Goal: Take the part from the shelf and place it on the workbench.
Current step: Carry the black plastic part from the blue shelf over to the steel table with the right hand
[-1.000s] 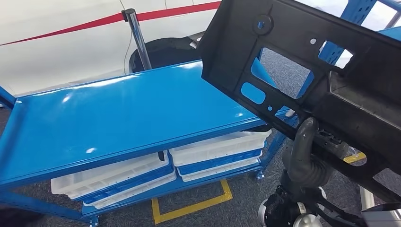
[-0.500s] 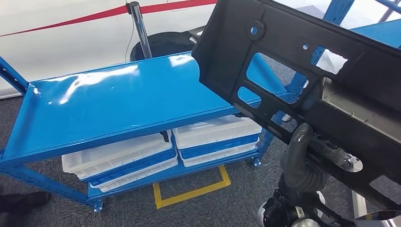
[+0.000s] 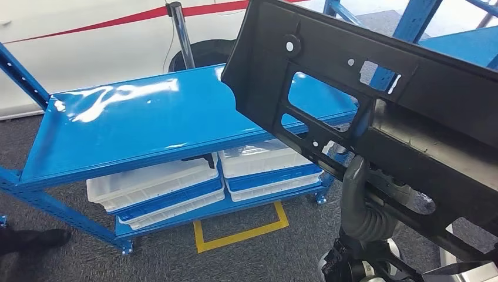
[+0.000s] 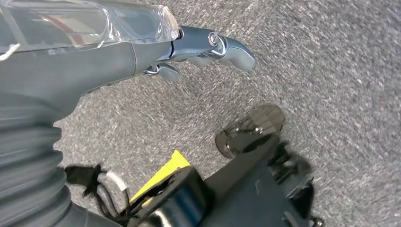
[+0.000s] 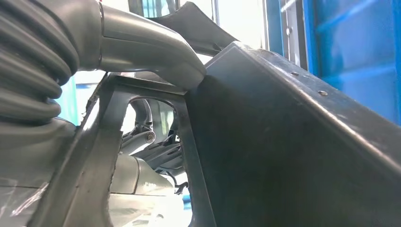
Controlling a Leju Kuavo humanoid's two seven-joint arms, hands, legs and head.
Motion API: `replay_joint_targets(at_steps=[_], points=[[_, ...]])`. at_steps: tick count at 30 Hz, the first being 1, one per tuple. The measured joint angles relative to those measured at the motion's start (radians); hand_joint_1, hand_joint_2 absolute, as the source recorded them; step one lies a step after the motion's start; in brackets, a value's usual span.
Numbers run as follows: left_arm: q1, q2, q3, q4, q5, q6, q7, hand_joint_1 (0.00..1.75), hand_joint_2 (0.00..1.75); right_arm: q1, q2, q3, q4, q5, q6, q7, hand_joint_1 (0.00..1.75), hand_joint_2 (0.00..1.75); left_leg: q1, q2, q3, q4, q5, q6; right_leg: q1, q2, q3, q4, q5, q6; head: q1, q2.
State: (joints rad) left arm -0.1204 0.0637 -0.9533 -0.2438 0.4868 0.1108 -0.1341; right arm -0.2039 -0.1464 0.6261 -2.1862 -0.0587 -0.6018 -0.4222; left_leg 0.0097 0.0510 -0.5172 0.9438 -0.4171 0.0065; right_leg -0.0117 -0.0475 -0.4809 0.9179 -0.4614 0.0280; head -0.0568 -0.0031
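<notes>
The right robot hand point(image 5: 156, 56) grips a large black moulded plastic panel with cut-out windows and small round holes point(image 3: 352, 100); in the right wrist view its thick grey thumb lies over the top edge of the panel where a rib meets the flat face, a placement that probably keeps so broad a piece from swinging. In the head view the grey ribbed wrist cover rises from below to the panel's near lower edge, so the panel is carried high and tilted at the right of the scene, apart from every surface. The left robot hand point(image 4: 208, 47) hangs over grey carpet with nothing in it, its fingers loosely extended; the load appears to be borne by the right arm, though whether the left arm helps elsewhere cannot be told. To the left and farther off stands a glossy blue metal bench point(image 3: 147, 123), its flat top bare and catching reflections, a likely place to set the panel down. Beneath it, white and blue plastic trays point(image 3: 158, 194) are stacked on a lower level. A yellow tape outline point(image 3: 241, 235) marks the floor at the bench's near side. A chrome post with a red barrier strap point(image 3: 182, 35) stands beyond. No brand, label or writing can be read.
</notes>
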Motion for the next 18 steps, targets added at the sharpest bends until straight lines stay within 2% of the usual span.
replay_joint_targets(at_steps=[2,4,5,6,8,9,10,11,12,14,15,16,18], points=[[0.001,-0.001,0.0,0.0,0.0,0.0,-0.001,0.0,1.75,-0.001,0.0,0.003,0.0,0.001,0.0,0.001,1.75,1.75,-0.006,-0.008,-0.004,-0.012,0.0,0.018,0.002,-0.014,-0.001,0.001,0.0,0.012,0.002,0.0],[0.003,-0.002,0.0,0.0,0.0,0.001,-0.001,0.0,1.75,-0.001,-0.001,0.004,0.0,0.002,-0.001,0.002,1.75,1.75,-0.004,-0.024,-0.009,-0.015,0.002,0.032,-0.001,-0.009,-0.009,0.019,-0.017,0.023,0.003,0.0],[0.003,-0.003,0.0,0.0,0.001,0.002,-0.001,0.0,1.75,-0.001,-0.002,0.005,0.0,0.002,-0.001,0.002,1.75,1.75,-0.003,-0.032,-0.01,-0.017,0.005,0.04,-0.003,0.002,-0.024,0.053,-0.04,0.026,0.004,0.0],[0.002,-0.004,0.0,0.0,0.002,0.004,-0.001,0.0,1.75,0.0,-0.002,0.005,0.0,0.003,-0.002,0.002,1.75,1.75,-0.003,-0.039,-0.01,-0.018,0.007,0.046,-0.004,0.018,-0.05,0.111,-0.074,0.028,0.004,0.0],[0.002,-0.004,0.0,0.0,0.006,0.012,0.0,0.0,1.75,0.005,-0.005,0.006,0.0,0.004,-0.002,0.003,1.75,1.75,-0.008,-0.056,-0.013,-0.017,0.009,0.053,-0.003,0.037,-0.124,0.265,-0.14,0.028,0.005,0.0],[0.002,-0.004,0.0,0.0,0.01,0.016,0.001,0.0,1.75,0.008,-0.007,0.007,0.0,0.004,-0.002,0.004,1.75,1.75,-0.011,-0.066,-0.013,-0.017,0.009,0.055,-0.002,0.041,-0.151,0.317,-0.152,0.028,0.005,0.0],[0.003,-0.004,0.0,0.0,0.013,0.021,0.003,0.0,1.75,0.01,-0.008,0.008,0.0,0.004,-0.002,0.005,1.75,1.75,-0.013,-0.077,-0.013,-0.016,0.01,0.056,-0.002,0.042,-0.162,0.331,-0.143,0.026,0.005,0.0],[0.004,-0.004,0.0,0.0,0.017,0.027,0.006,0.0,1.75,0.011,-0.01,0.009,0.0,0.005,-0.002,0.007,1.75,1.75,-0.014,-0.089,-0.012,-0.016,0.01,0.057,-0.002,0.045,-0.151,0.301,-0.114,0.023,0.005,0.0],[0.004,-0.004,0.0,0.0,0.021,0.034,0.01,0.0,1.75,0.011,-0.01,0.01,0.0,0.007,-0.002,0.011,1.75,1.75,-0.014,-0.101,-0.011,-0.015,0.01,0.057,-0.002,0.053,-0.124,0.235,-0.072,0.02,0.005,0.0],[0.002,-0.004,0.0,0.0,0.027,0.047,0.016,0.0,1.75,0.011,-0.013,0.011,-0.001,0.011,-0.002,0.018,1.75,1.75,-0.017,-0.124,-0.013,-0.01,0.01,0.054,-0.003,0.092,-0.062,0.091,-0.007,0.013,0.006,0.0],[0.001,-0.004,0.001,0.0,0.03,0.052,0.019,0.0,1.75,0.011,-0.014,0.012,-0.002,0.012,-0.002,0.021,1.75,1.75,-0.017,-0.134,-0.017,-0.007,0.01,0.051,-0.003,0.107,-0.045,0.048,0.008,0.011,0.006,0.0],[0.002,-0.004,0.001,0.0,0.033,0.054,0.02,0.0,1.75,0.011,-0.016,0.012,-0.002,0.014,-0.002,0.023,1.75,1.75,-0.017,-0.143,-0.023,-0.005,0.012,0.046,-0.002,0.115,-0.04,0.029,0.01,0.009,0.006,0.0],[0.005,-0.003,0.001,0.0,0.037,0.057,0.021,0.0,1.75,0.011,-0.018,0.013,-0.004,0.014,-0.002,0.025,1.75,1.75,-0.013,-0.157,-0.034,-0.003,0.015,0.036,-0.003,0.099,-0.042,0.025,0.013,0.004,0.006,0.0]])
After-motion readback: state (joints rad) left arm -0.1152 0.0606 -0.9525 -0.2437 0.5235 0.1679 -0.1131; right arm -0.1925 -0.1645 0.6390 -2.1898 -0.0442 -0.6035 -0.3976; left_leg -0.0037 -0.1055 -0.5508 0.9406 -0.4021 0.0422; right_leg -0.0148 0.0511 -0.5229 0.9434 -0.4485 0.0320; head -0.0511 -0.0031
